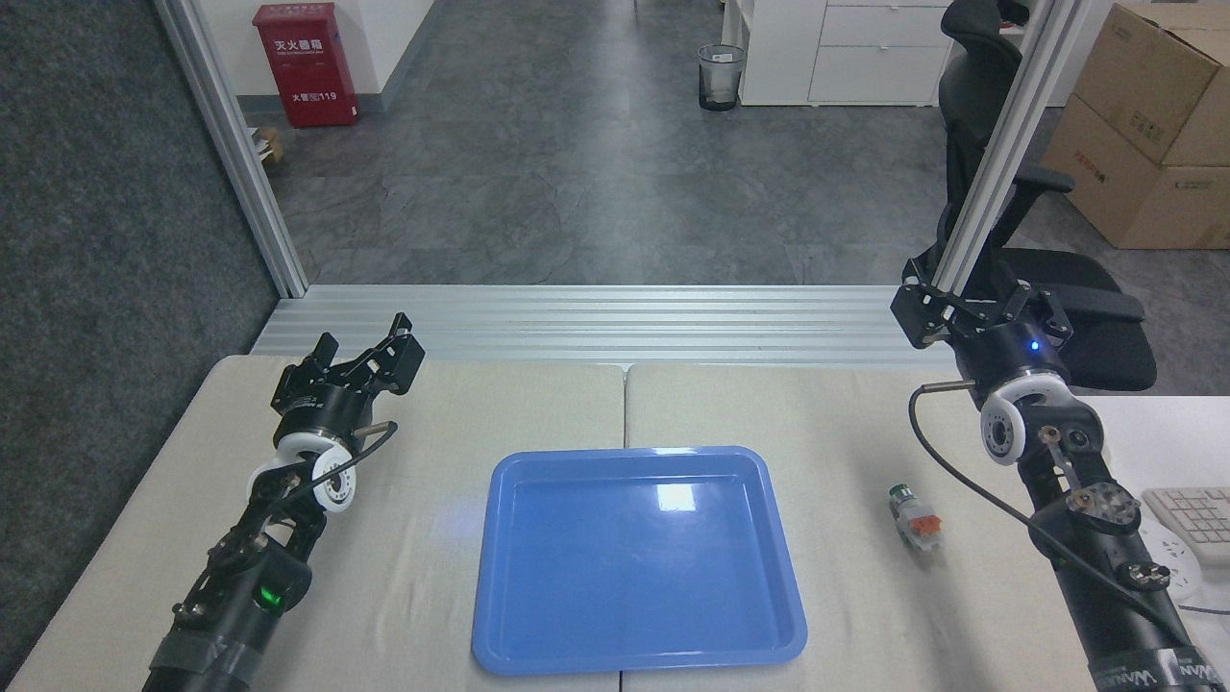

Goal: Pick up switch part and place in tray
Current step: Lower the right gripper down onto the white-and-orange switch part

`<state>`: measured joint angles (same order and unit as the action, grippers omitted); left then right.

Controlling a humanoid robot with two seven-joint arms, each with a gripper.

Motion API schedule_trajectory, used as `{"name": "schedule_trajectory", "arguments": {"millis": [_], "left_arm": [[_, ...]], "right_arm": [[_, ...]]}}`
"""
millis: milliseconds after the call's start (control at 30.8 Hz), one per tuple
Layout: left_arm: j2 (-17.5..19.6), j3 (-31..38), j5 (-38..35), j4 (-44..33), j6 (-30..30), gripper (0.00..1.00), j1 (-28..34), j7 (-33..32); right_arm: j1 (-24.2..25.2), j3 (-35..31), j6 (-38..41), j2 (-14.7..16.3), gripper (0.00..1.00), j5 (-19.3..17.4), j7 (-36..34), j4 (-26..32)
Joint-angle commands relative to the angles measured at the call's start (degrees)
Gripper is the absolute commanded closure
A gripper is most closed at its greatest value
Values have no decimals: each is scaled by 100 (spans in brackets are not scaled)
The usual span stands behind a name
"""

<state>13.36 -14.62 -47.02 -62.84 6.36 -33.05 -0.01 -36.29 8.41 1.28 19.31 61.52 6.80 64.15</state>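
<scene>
The switch part (pixel 914 520), white with an orange clip and a dark green cap, lies on the table to the right of the blue tray (pixel 500 615), which holds nothing. My right gripper (pixel 975 312) hovers open past the table's far right edge, well behind and above the switch part, its fingers spread. At the far left of the table my left gripper (pixel 370 351) is also open and holds nothing.
A white keyboard (pixel 1192 514) sits at the right edge beside my right arm. Two aluminium frame posts (pixel 999 144) rise behind the table. A black office chair (pixel 1057 250) stands behind the right gripper.
</scene>
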Motion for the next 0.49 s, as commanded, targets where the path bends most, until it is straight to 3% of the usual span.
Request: {"name": "schedule_trajectory", "arguments": {"millis": [0, 227, 454], "left_arm": [[0, 3, 0, 0, 6, 0, 0, 1], [0, 3, 0, 0, 6, 0, 0, 1], [0, -6, 0, 0, 6, 0, 0, 1]], "right_arm": [[43, 82, 13, -15, 2, -9, 5, 1], [306, 117, 57, -15, 2, 9, 14, 28], [1474, 275, 391, 284, 2, 17, 14, 476]]}}
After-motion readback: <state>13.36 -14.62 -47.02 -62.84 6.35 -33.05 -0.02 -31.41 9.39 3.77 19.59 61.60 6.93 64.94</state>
